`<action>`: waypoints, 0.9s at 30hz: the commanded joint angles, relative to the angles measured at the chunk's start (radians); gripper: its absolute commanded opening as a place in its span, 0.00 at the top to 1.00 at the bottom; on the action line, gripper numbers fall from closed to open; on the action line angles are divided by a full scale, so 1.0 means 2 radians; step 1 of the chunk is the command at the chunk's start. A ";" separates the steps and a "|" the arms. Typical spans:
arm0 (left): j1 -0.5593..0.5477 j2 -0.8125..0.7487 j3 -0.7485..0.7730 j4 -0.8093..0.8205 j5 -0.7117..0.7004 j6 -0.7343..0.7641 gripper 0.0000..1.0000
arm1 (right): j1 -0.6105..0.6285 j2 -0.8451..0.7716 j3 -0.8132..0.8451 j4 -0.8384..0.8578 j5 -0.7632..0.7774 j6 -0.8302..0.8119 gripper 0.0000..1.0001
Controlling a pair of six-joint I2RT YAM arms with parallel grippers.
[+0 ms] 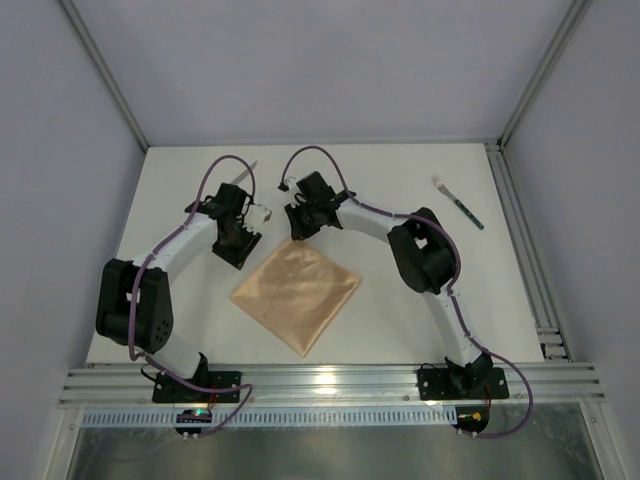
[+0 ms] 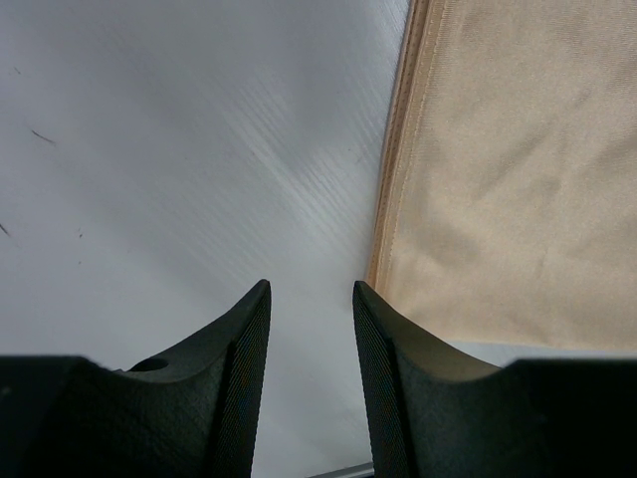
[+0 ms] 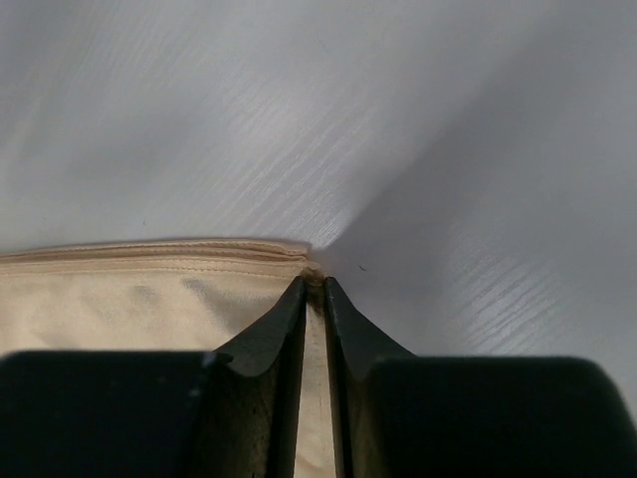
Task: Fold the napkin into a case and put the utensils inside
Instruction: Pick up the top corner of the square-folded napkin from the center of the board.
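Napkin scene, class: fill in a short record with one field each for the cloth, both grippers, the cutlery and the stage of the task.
napkin: lies flat mid-table, set diamond-wise
left gripper: open, empty, over bare table beside the napkin's edge
right gripper: closed on the napkin's far corner
fork: far right, apart from the napkin
knife: far side, mostly hidden behind the left arm
stage: no cutlery in the napkin yet

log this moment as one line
napkin flat | right jaws shut on its corner | left jaws open beside its edge | fork far right
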 commanded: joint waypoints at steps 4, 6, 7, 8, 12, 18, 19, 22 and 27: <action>0.002 -0.005 0.000 -0.002 0.000 0.004 0.59 | 0.010 -0.061 -0.024 0.031 0.015 -0.007 0.82; 0.002 -0.006 0.000 -0.002 0.000 0.004 0.59 | 0.014 -0.068 -0.038 0.040 0.019 -0.008 0.82; 0.003 -0.006 0.000 -0.002 0.000 0.004 0.59 | 0.014 -0.074 -0.041 0.047 0.020 -0.008 0.81; 0.002 -0.005 0.000 -0.002 0.000 0.005 0.59 | 0.014 -0.075 -0.044 0.049 0.021 -0.008 0.82; 0.002 -0.006 0.001 -0.004 0.001 0.004 0.59 | 0.015 -0.075 -0.044 0.047 0.021 -0.009 0.84; 0.003 -0.006 0.000 -0.004 0.001 0.006 0.59 | 0.017 -0.075 -0.045 0.041 0.018 -0.013 0.87; 0.002 -0.005 0.001 -0.003 0.002 0.006 0.59 | 0.017 -0.075 -0.045 0.040 0.018 -0.013 0.90; 0.002 -0.006 0.001 -0.004 0.000 0.006 0.59 | 0.020 -0.080 -0.053 0.043 0.013 -0.016 0.96; 0.003 -0.010 0.003 -0.008 0.013 0.004 0.59 | 0.028 -0.106 -0.078 0.053 -0.001 -0.019 0.96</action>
